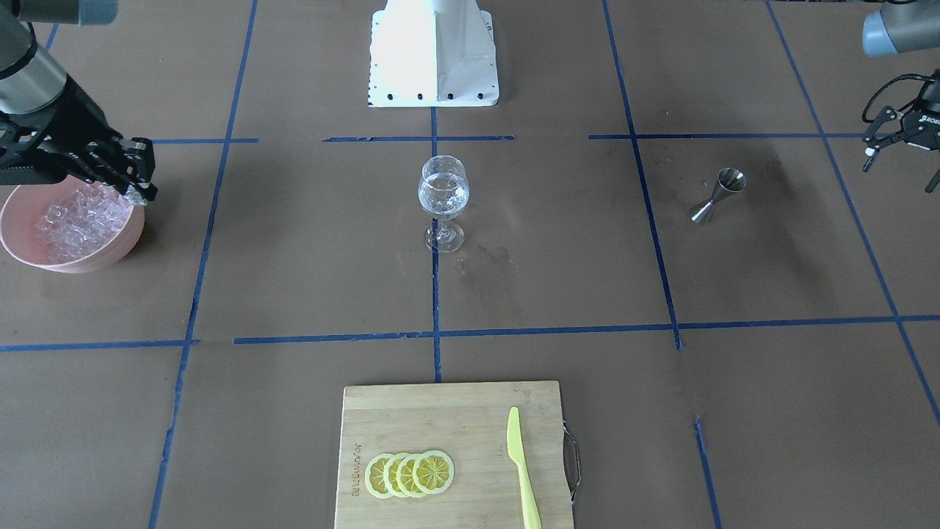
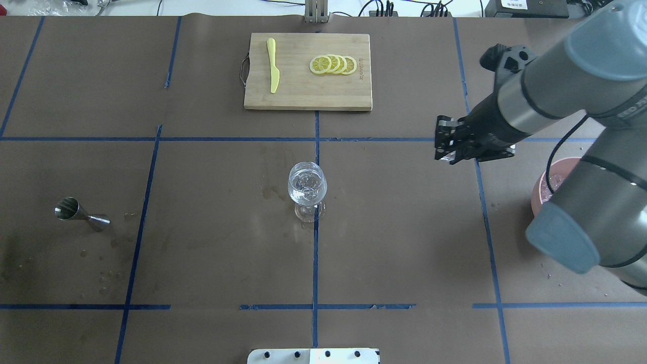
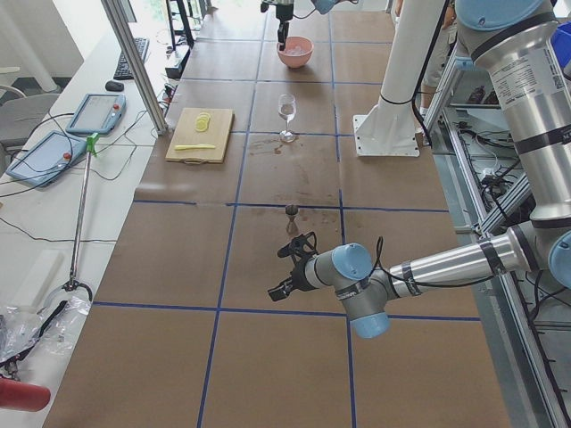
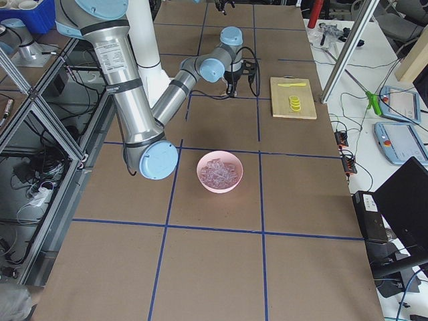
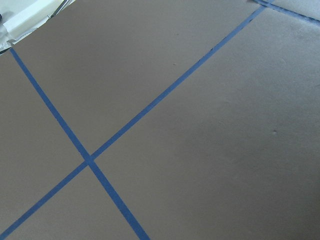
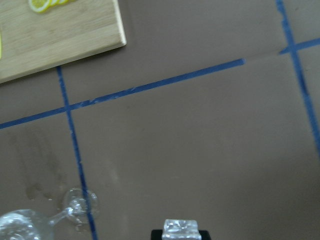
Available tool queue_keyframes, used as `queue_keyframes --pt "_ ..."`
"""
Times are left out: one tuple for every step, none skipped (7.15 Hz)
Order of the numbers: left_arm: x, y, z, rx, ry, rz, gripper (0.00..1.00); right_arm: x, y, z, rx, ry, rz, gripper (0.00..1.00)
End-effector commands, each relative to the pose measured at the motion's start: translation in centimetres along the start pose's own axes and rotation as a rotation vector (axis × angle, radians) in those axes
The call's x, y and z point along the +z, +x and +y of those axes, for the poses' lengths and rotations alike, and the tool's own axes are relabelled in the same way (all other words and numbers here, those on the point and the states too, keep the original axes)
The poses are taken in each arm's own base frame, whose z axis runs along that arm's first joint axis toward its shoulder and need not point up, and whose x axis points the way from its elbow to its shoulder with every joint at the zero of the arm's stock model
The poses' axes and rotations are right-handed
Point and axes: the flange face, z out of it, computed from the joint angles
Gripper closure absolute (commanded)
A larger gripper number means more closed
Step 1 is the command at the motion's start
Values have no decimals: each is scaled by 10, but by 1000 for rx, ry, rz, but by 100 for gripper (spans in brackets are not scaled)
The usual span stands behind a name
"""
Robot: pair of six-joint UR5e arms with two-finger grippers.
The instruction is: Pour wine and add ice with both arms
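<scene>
Right arm (image 2: 510, 116) reaches low over the desk (image 2: 404, 242), forearm near level and pointing toward the left end. Its end effector (image 2: 447, 151) is raised between bowl (image 1: 103, 257) and glass (image 1: 443, 195), pinching one ice cube (image 6: 181, 227). Left arm (image 3: 446, 263) is low at the left end, its end effector (image 1: 902, 173) spread and partly cut off. Ice (image 1: 73, 220) is heaped in the bowl by the right edge. Glass is upright mid-desk, contents hard to make out.
</scene>
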Motion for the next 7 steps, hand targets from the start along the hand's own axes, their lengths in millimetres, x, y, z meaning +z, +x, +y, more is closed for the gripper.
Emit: queue_keyframes --pt "1 -1 1 -1 -1 0 0 28 -103 77 151 17 -68 100" --pt "1 0 0 -1 0 0 0 33 -112 91 143 -2 -73 100" --pt "0 -1 0 -1 1 -1 0 41 -124 95 142 5 -70 100" --pt "1 0 1 -1 -1 0 0 42 -144 95 161 21 -81 100" --pt "0 -1 1 -2 0 -1 0 36 -152 96 160 23 -98 100" --pt "0 -1 1 -1 1 -1 0 39 -153 92 156 49 -98 100" --pt "0 -1 2 -3 -2 -2 0 52 -161 83 149 88 -141 100"
